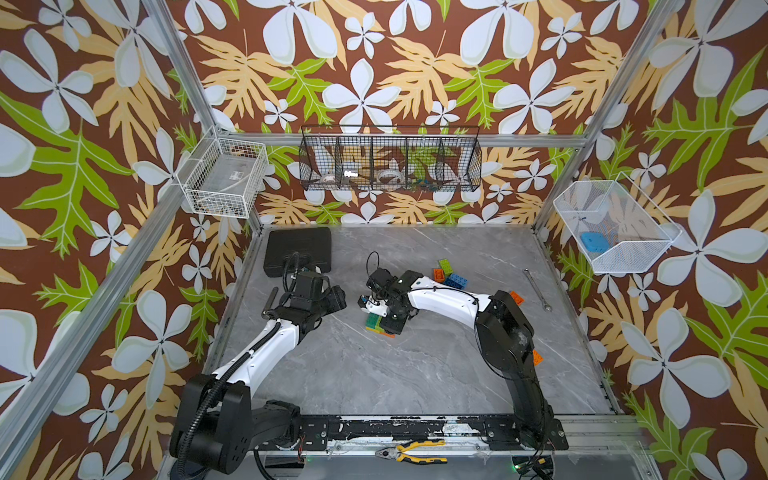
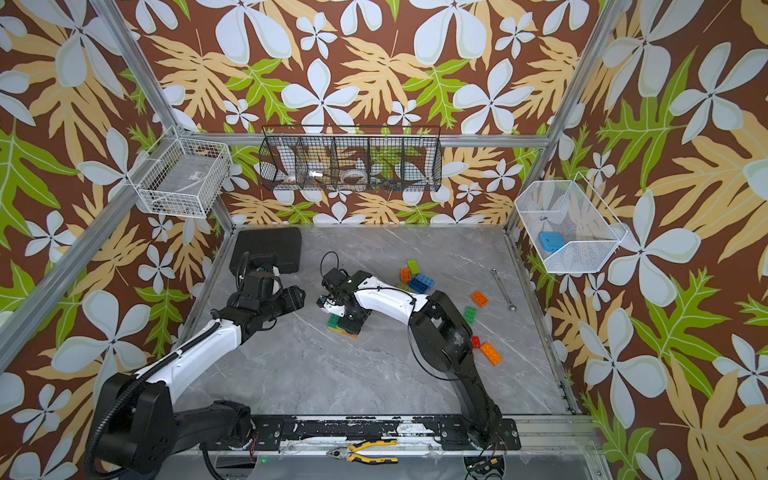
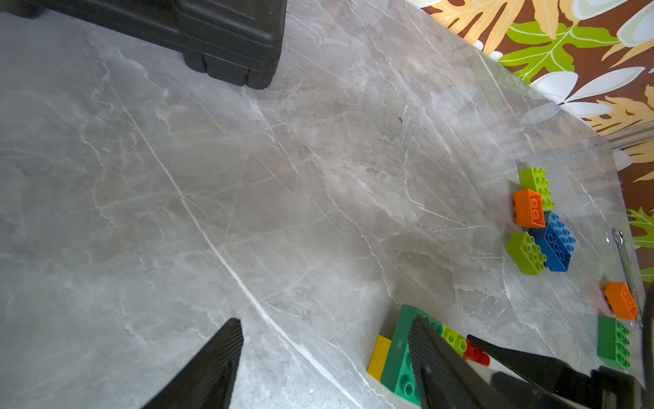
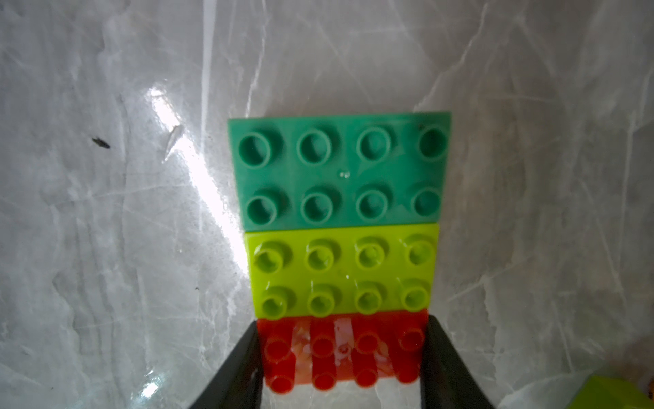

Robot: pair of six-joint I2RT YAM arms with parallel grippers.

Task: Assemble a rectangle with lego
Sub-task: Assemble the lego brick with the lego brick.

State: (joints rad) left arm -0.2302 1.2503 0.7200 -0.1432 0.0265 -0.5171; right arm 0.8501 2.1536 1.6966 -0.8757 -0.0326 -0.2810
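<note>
In the right wrist view a dark green brick [image 4: 339,170], a lime brick [image 4: 341,271] and a red brick [image 4: 341,350] lie side by side, studs up, as one flat block. My right gripper [image 4: 342,354] is shut on the red brick, with a finger against each short end. In both top views this lego block [image 1: 376,322] sits mid-table, partly hidden under that gripper. A yellow brick [image 3: 380,354] shows beneath the dark green one. My left gripper [image 3: 327,322] stands open and empty, just left of the block [image 2: 337,324].
Loose lime, orange and blue bricks [image 2: 415,276] cluster behind the right arm. Further bricks [image 2: 480,298] lie to its right, down to an orange one [image 2: 491,353]. A black case [image 1: 298,249] sits at the back left, a wrench [image 1: 536,289] at the right and pliers [image 1: 415,453] on the front rail.
</note>
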